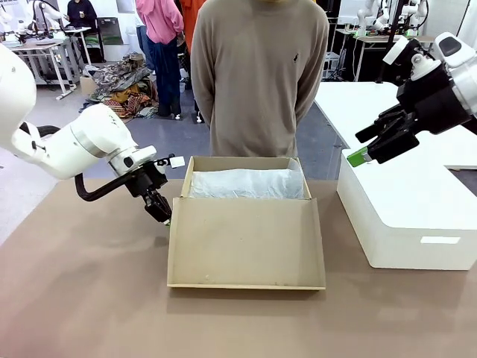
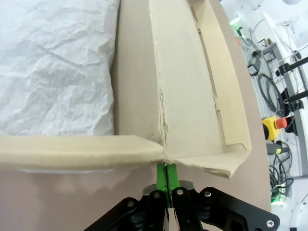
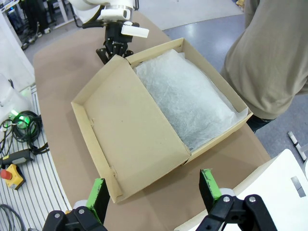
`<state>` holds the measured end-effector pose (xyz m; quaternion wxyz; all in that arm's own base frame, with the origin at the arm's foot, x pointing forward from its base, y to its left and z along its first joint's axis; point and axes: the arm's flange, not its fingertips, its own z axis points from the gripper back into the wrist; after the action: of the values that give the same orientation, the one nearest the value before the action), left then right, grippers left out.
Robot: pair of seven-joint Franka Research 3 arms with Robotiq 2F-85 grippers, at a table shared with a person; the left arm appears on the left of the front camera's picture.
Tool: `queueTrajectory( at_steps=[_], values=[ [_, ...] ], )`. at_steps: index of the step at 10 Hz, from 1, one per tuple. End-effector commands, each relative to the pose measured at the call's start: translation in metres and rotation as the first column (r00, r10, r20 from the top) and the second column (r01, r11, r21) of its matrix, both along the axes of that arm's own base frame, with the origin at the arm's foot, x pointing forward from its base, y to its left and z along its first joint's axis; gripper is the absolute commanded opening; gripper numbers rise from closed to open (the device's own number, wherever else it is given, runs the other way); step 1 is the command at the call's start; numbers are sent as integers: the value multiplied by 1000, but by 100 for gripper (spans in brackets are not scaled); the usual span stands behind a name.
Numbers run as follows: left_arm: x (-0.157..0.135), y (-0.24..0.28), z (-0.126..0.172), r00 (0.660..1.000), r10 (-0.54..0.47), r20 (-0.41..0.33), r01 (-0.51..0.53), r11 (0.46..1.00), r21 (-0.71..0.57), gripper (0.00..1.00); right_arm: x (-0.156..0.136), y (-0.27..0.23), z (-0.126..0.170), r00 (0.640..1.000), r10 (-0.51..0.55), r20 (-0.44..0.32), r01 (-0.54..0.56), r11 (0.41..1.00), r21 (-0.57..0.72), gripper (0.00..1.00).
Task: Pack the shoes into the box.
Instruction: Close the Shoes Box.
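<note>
1. In the front view, the tan cardboard shoebox is seen at the middle of the brown table, with its flat hinged lid folded open toward the robot's side and lying flat. The box compartment is filled with crinkled white tissue paper; the shoes cannot be seen, and whether they lie under the paper cannot be told. The left gripper is held low at the box's left side, at the corner where lid and box meet. The right gripper is raised above the large white rectangular block, which stands just right of the box. A person in a beige sweater is seen standing behind the far edge.

2. In the left wrist view, the green-padded fingers are pressed together with no gap, their tips touching the torn cardboard corner where the box wall meets the lid. Nothing is seen held between them. The tissue paper is seen inside the box.

3. In the right wrist view, the right gripper is spread wide with nothing between its pads, high above the white block. The tissue paper covers the whole compartment, and the left gripper is seen at the box's far corner.
</note>
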<state>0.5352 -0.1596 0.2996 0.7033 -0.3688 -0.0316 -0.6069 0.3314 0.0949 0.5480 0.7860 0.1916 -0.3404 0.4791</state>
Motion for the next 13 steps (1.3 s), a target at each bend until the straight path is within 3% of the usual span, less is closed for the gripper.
queueTrajectory(
  at_steps=[1,6,13],
  values=[
    [-5,-2,-5,1000,-17,-14,16,999,-45,0,3,0,0,1000,23,11,-23,1000,21,100],
    [-18,-8,-6,996,-45,-81,35,992,-122,0,3,0,0,1000,23,11,-23,1000,21,100],
    [-39,-6,3,984,-86,-153,66,989,-131,0,3,0,0,1000,23,11,-23,1000,21,100]
  ],
)
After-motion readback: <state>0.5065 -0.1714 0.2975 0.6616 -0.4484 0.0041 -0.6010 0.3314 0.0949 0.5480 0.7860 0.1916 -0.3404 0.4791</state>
